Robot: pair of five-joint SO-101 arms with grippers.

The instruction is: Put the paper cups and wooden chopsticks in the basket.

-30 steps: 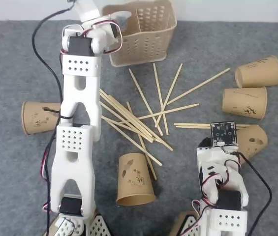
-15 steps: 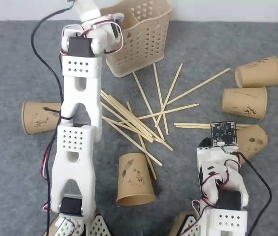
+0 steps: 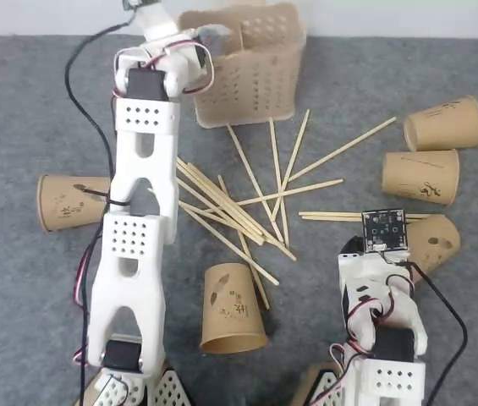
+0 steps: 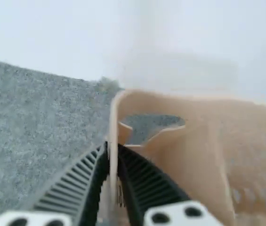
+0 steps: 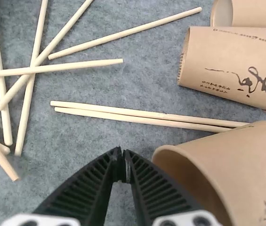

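Covering the scene is a grey felt tabletop (image 3: 35, 101). At its far edge sits the beige perforated plastic basket (image 3: 251, 72), its left wall clamped between the black ribbed fingers (image 4: 142, 179) of the left gripper (image 4: 112, 150). Five brown paper cups (image 3: 420, 176) lie on their sides: three right, one left, one near centre. Pale wooden chopsticks (image 3: 247, 203) lie scattered between them. The right gripper (image 5: 122, 157), fingers pressed together on nothing, sits just left of the nearest right-hand cup (image 5: 227, 174).

A robotics test bench (lab or hobby workshop, I cannot tell): white perforated plastic arms (image 3: 141, 194), loose black and red wires (image 3: 67, 78), a bare black circuit board (image 3: 384, 228), a grey felt mat (image 3: 19, 288), a plain white wall (image 3: 52, 15) behind.
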